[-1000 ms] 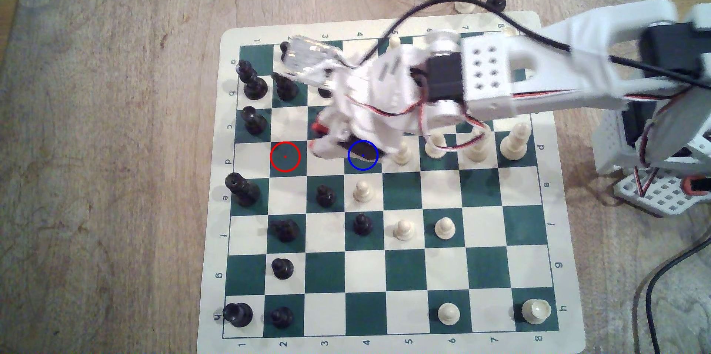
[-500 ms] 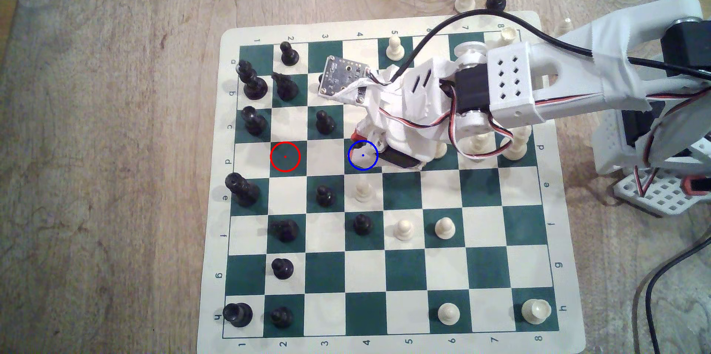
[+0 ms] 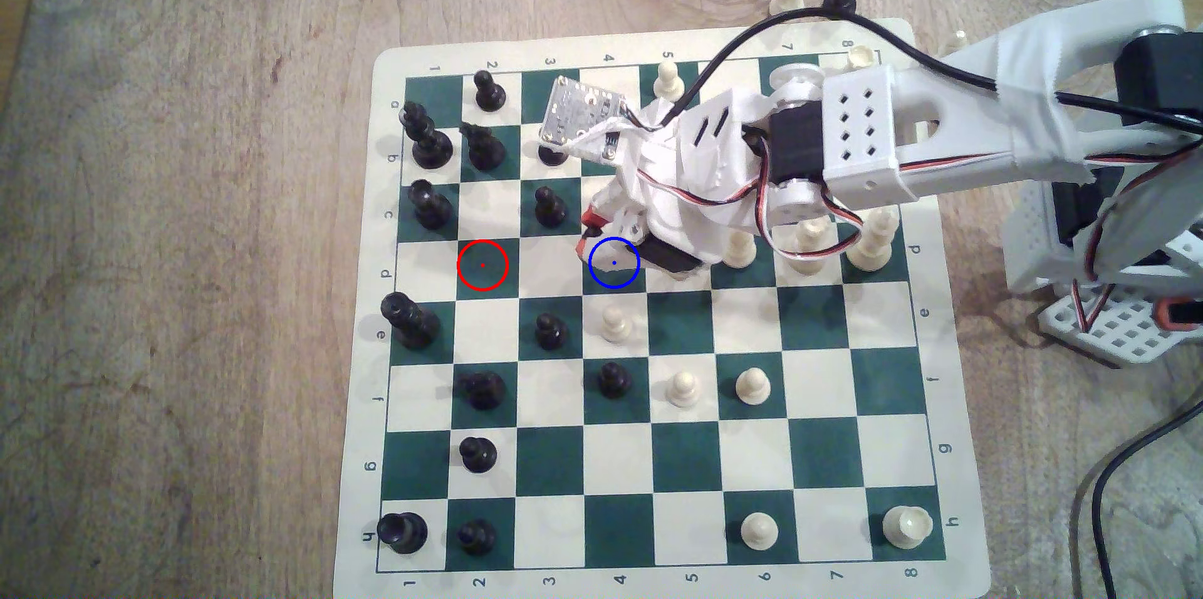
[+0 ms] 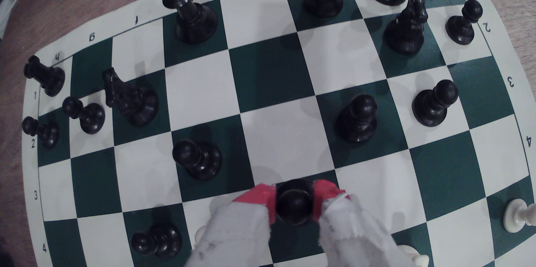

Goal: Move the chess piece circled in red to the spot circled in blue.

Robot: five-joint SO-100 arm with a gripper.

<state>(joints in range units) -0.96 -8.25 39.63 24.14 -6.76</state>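
The gripper (image 4: 294,201) is clenched on the black pawn (image 4: 293,203), red-tipped fingers (image 4: 261,197) pressing both sides of its head, right over the blue-ringed spot (image 3: 626,277) beneath the tool.

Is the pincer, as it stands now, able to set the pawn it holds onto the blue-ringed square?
Probably yes. The pincer is shut on the black pawn and hangs over the blue-ringed square. No other piece stands on that square; the nearest white pawn is one square away.
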